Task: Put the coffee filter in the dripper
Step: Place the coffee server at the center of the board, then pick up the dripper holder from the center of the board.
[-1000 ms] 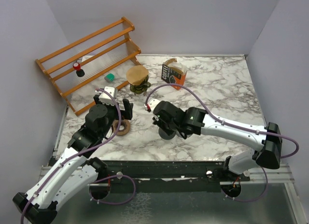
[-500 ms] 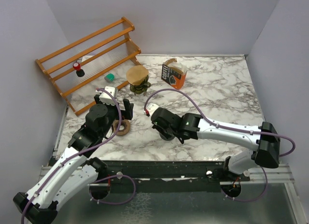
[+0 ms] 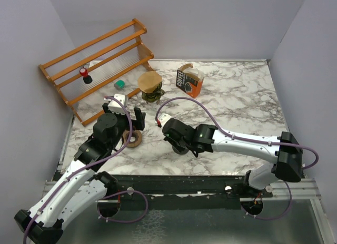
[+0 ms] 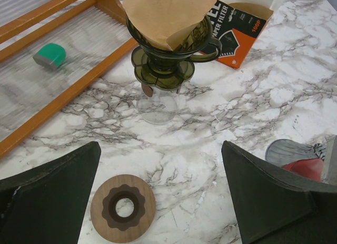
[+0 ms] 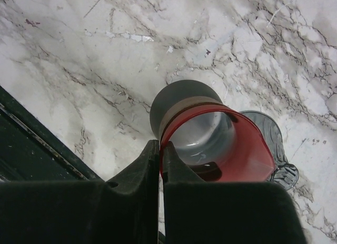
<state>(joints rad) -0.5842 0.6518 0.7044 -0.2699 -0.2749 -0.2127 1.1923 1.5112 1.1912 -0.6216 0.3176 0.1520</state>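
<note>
A brown paper coffee filter (image 3: 149, 81) (image 4: 163, 15) sits inside the dark green dripper (image 3: 153, 94) (image 4: 160, 70), which stands on a glass base at the back of the marble table. My left gripper (image 3: 138, 118) (image 4: 159, 149) hovers open in front of the dripper, nothing between its fingers. Right of it, my right gripper (image 3: 179, 144) (image 5: 159, 146) is shut on the rim of a grey cup with a red lining (image 5: 253, 149) (image 4: 295, 152), one finger inside and one outside. The cup hangs tilted just over the table.
A flat wooden ring (image 3: 134, 138) (image 4: 122, 207) lies under my left gripper. An orange box of paper filters (image 3: 189, 80) (image 4: 242, 23) stands right of the dripper. A wooden rack (image 3: 95, 65) at the back left holds a green piece (image 3: 120, 84) and a red-topped item (image 3: 84, 73).
My right arm has come down a little with the cup still in its grip. The left arm, dripper and filter have not moved.
</note>
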